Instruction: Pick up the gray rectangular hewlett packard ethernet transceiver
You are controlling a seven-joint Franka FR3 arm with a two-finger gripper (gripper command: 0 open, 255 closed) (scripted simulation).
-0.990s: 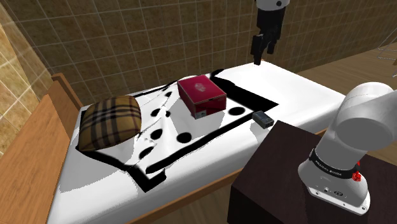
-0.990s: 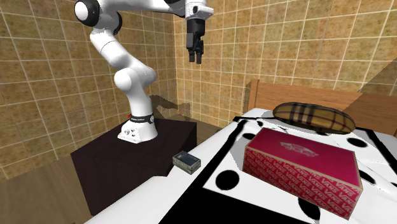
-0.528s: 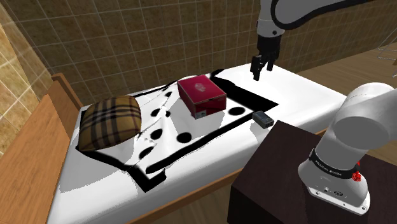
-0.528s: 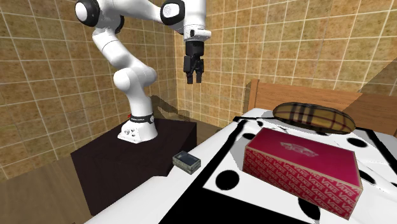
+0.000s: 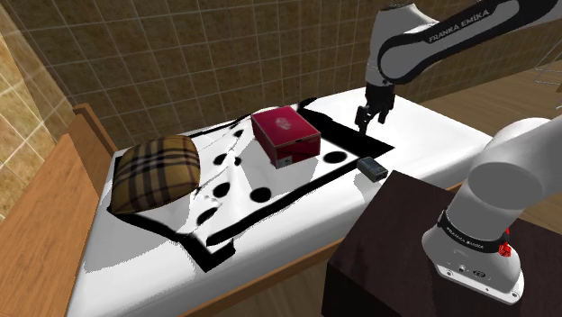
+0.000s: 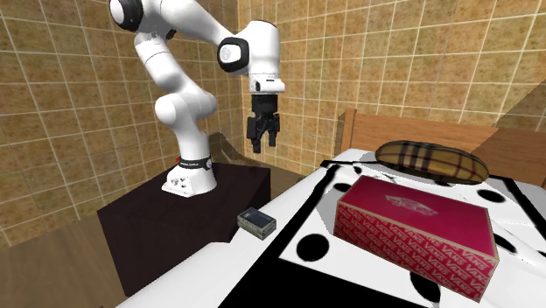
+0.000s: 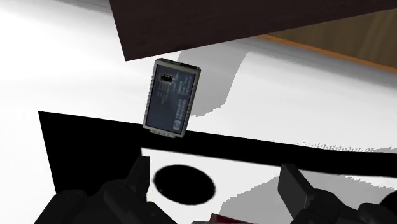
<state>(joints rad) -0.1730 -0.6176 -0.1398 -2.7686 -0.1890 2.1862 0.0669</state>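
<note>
Wrist view, transceiver (image 7: 170,97) beyond gripper (image 7: 215,170), untouched

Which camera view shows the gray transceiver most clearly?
The wrist view: the transceiver shows its whole top face from above. The shoulder view shows it as a small dark box beside the stand; the second exterior view shows it small and oblique.

the end effector (image 5: 364,124) has dropped lower, closer to the gray transceiver (image 5: 371,167).

Lighting even and fairly bright, edges crisp, a soft grey shadow cast beside the transceiver (image 7: 170,97) onto the bed (image 7: 63,63).
</note>
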